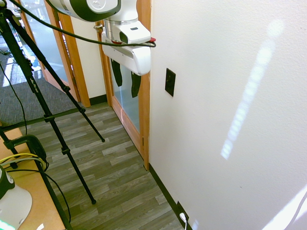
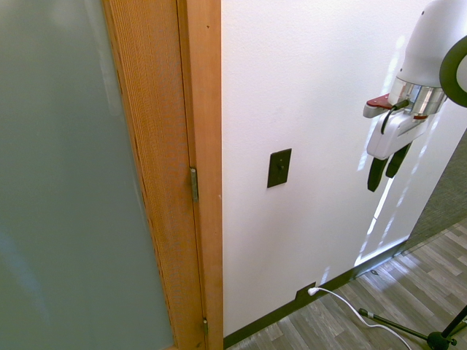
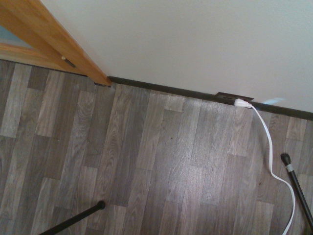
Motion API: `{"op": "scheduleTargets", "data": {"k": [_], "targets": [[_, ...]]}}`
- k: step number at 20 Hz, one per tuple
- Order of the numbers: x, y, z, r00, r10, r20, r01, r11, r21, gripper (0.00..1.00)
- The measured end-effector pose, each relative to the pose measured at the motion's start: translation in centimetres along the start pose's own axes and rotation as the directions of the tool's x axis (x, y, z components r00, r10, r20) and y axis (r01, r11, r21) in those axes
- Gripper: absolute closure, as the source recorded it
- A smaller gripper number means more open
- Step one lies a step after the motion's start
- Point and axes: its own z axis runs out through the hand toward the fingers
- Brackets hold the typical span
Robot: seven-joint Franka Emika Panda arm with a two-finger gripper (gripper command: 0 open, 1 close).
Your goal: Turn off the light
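Approaching black switch (image 2: 279,168) on wall (image 2: 252,95) beside door frame (image 2: 206,175), judging by pose; not touching; gripper (image 2: 384,173) spread wide, empty; next, likely needs narrowing fingers, aligning with toggle, pressing carefully.

Black switch plate (image 2: 279,168), white wall (image 2: 252,95), orange-brown door frame (image 2: 205,146), grey wood-grain floor (image 3: 146,147).

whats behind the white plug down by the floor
Behind the white plug is a black outlet plate, set low on the wall at the dark baseboard. The part of the plate directly under the plug is covered, so it can't be seen.
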Motion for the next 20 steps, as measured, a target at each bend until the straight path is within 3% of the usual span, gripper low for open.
{"op": "scheduleTargets", "data": {"k": [3, 7, 15, 16, 20], "targets": [[-0.2, -0.5, -0.1, 1.000, 0.008, -0.005, -0.008, 1.000, 0.004, 0.00], [-1.1, -5.2, -0.4, 0.997, 0.051, -0.064, -0.047, 0.997, 0.063, 0.00], [2.2, -13.3, 6.8, 0.949, 0.227, -0.221, -0.179, 0.960, 0.217, 0.00], [2.7, -14.0, 7.3, 0.941, 0.242, -0.237, -0.187, 0.955, 0.232, 1.00], [3.3, -15.9, 7.9, 0.907, 0.298, -0.296, -0.219, 0.937, 0.272, 1.00]]}}
